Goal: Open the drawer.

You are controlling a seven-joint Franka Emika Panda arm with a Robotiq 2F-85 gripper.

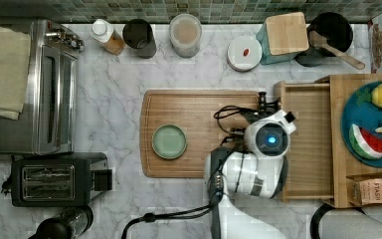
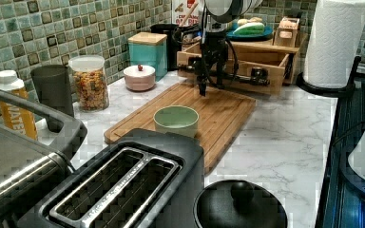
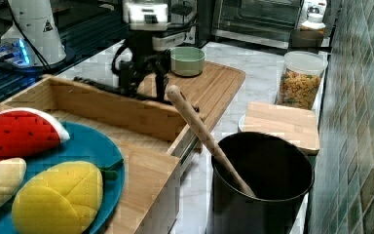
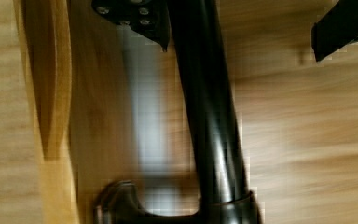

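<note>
The wide, shallow light-bamboo drawer (image 1: 306, 144) stands pulled well out of its bamboo stand (image 1: 339, 89), its front over the grooved wooden cutting board (image 1: 194, 107). The arm's black gripper (image 4: 242, 23) straddles the long black bar handle (image 4: 209, 112), jaws spread. Opening looks largely done; only release remains.

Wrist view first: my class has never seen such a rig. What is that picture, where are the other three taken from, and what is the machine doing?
The machine is a white robot arm with a two-fingered tool at its end. The wrist view comes from a camera on the arm's wrist. The black bar in it is the handle of a bamboo drawer. The tool's fingers stand apart on either side of the bar, holding nothing. The top view looks down on the marble counter. The left view looks from the toaster end, the right view from the drawer end. The drawer stands pulled out beside a cutting board carrying a green bowl.
</note>
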